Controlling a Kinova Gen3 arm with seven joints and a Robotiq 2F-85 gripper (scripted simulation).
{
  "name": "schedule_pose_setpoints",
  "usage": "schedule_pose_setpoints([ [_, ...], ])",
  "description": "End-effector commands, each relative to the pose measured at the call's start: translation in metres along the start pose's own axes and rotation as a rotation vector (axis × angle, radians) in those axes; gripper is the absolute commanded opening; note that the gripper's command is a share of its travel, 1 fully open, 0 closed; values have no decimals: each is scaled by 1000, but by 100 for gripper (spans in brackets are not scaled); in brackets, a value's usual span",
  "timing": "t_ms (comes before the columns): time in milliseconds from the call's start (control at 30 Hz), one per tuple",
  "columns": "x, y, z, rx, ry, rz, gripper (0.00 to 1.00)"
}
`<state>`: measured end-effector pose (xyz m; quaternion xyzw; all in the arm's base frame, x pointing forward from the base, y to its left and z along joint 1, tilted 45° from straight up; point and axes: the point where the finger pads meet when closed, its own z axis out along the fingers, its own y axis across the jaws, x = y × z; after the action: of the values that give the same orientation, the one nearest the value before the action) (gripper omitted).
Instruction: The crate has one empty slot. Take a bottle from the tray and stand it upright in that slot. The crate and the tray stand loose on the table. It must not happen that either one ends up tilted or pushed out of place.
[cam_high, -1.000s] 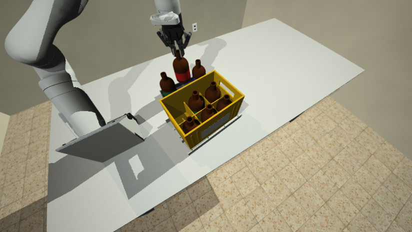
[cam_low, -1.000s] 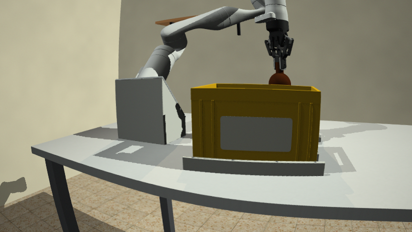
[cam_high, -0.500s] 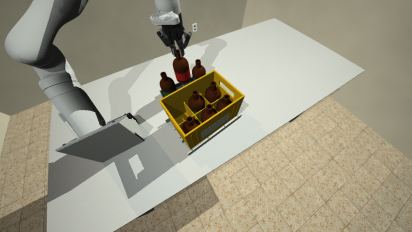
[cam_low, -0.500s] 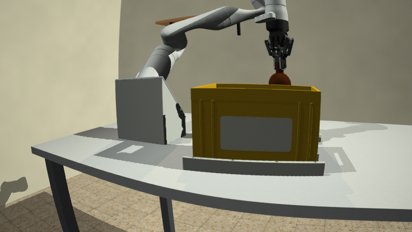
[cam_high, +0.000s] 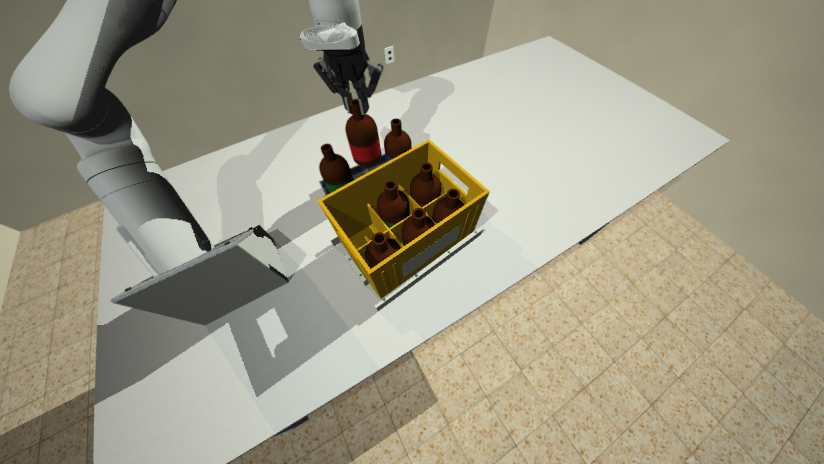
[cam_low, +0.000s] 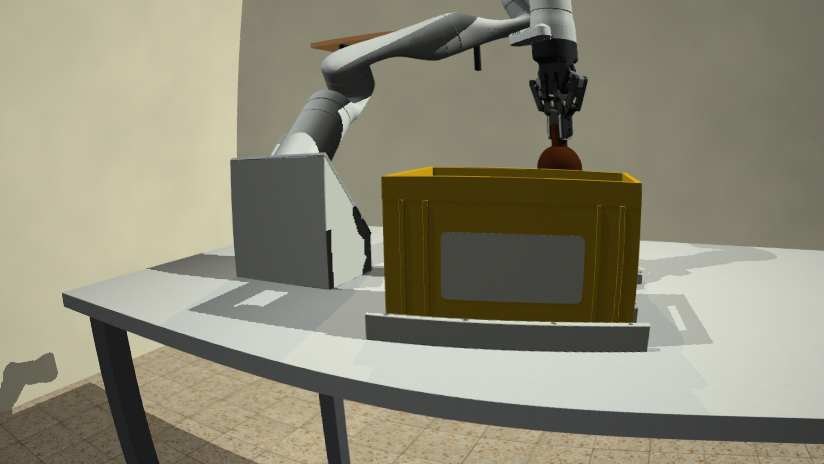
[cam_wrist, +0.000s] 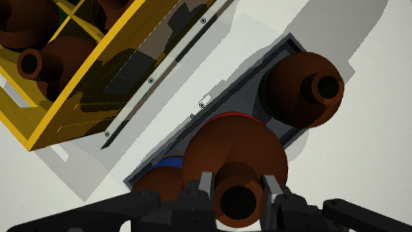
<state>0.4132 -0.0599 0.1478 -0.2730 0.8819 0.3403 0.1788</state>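
My gripper (cam_high: 356, 107) (cam_low: 558, 129) (cam_wrist: 236, 191) is shut on the neck of the red-label brown bottle (cam_high: 362, 131) (cam_low: 559, 158) (cam_wrist: 235, 145). The bottle hangs upright, raised above the tray (cam_wrist: 235, 102), behind the crate. A green-label bottle (cam_high: 334, 168) (cam_wrist: 302, 90) and a blue-label bottle (cam_high: 397, 142) (cam_wrist: 157, 185) stand in the tray at either side. The yellow crate (cam_high: 392, 282) (cam_low: 510, 207) (cam_wrist: 75, 89) holds several brown bottles. Its empty slot (cam_high: 352, 220) is at the back left in the top view. The held bottle's base is hidden.
A low grey rail (cam_high: 432, 269) (cam_low: 507, 336) runs along the crate's front. Another rail (cam_wrist: 151, 80) lies between crate and tray. The crate's rear wall stands between the held bottle and the slots. The robot's base (cam_high: 201, 288) (cam_low: 276, 219) is left of the crate.
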Motion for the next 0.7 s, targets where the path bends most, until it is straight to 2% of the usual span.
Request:
schedule_pose_setpoints([
  [0,0,1,-4,-3,-3,11,0],
  [667,0,1,-7,-3,-3,11,0],
])
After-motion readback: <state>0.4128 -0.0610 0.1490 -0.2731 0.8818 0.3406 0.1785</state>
